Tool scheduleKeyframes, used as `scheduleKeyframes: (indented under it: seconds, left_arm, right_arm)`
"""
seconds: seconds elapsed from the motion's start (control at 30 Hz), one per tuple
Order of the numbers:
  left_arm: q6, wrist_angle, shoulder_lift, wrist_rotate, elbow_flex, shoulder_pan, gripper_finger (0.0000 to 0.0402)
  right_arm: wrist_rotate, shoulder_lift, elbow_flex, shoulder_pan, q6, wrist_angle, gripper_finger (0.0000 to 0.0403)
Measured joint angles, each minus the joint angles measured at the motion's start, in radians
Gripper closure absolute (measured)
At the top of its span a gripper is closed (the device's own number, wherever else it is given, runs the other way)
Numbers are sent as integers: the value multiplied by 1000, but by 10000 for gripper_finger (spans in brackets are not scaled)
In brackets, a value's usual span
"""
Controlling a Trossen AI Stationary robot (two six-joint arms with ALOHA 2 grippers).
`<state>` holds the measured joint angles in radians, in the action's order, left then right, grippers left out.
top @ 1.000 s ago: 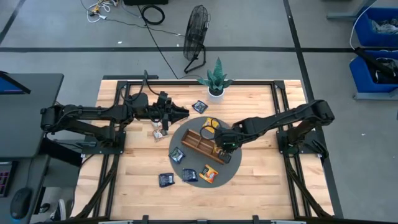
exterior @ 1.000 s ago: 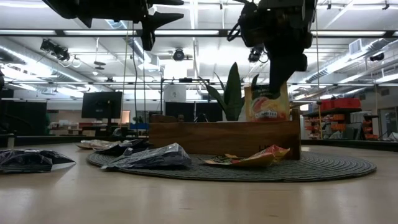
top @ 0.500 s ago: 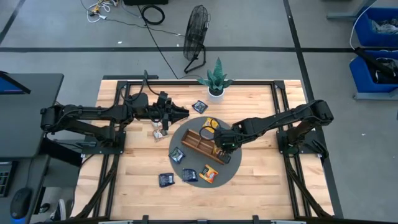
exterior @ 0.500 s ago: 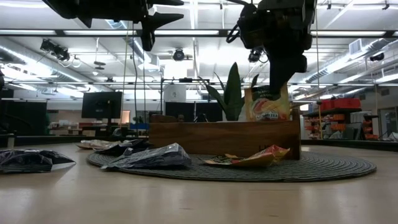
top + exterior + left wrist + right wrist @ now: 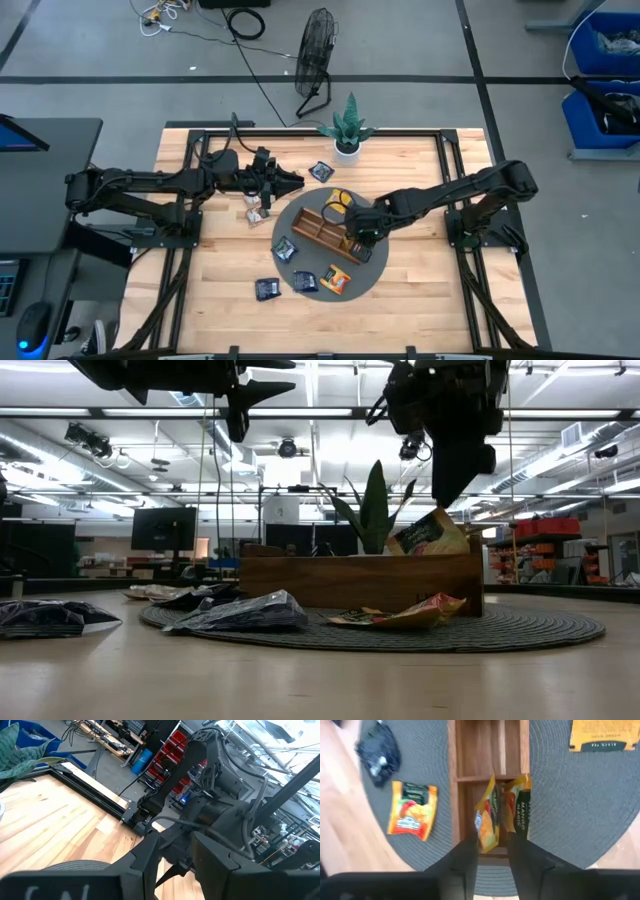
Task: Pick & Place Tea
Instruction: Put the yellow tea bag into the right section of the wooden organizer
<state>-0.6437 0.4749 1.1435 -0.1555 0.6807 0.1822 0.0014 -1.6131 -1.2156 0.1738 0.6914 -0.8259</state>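
Two yellow sachets (image 5: 492, 817) in tray (image 5: 457, 795) end compartment, right pincer (image 5: 490, 855) above

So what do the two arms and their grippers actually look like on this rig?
Both are slim, jointed, matte-black arms mounted on black frames at the table's sides. The left gripper tapers to two pointed dark fingers; the right gripper is a blocky dark head with flat dark fingers. Loose black cables loop around the right wrist. No markings are legible.

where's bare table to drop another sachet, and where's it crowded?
Free: the light wooden table right of the round grey mat, and its strip below the mat. Crowded: the mat, with the long brown wooden tray, loose sachets and the right gripper over the tray's end; also the table beside the left gripper.
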Motion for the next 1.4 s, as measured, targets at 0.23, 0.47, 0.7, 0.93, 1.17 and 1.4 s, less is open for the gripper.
scheduleKeyframes:
  seconds: [0.23, 0.47, 0.7, 0.93, 1.17, 1.4]
  left_arm:
    - [0, 0, 0, 0, 0, 0, 280]
    - [0, -1, 0, 0, 0, 0, 280]
    - [0, -1, 1, 0, 0, 0, 280]
    - [0, 0, 1, 0, 0, 0, 280]
    - [0, 0, 1, 0, 0, 0, 280]
    - [0, 0, 1, 0, 0, 0, 280]
  right_arm:
    - [-29, 16, 0, -13, -72, 65, 277]
    - [-61, 1, 0, -37, -109, 78, 283]
    - [-60, 1, 0, -64, -154, 67, 293]
    - [-113, -28, 0, -60, -151, 63, 304]
    - [-83, -34, 0, -58, -151, 44, 314]
    - [-113, -69, 0, -62, -153, 42, 336]
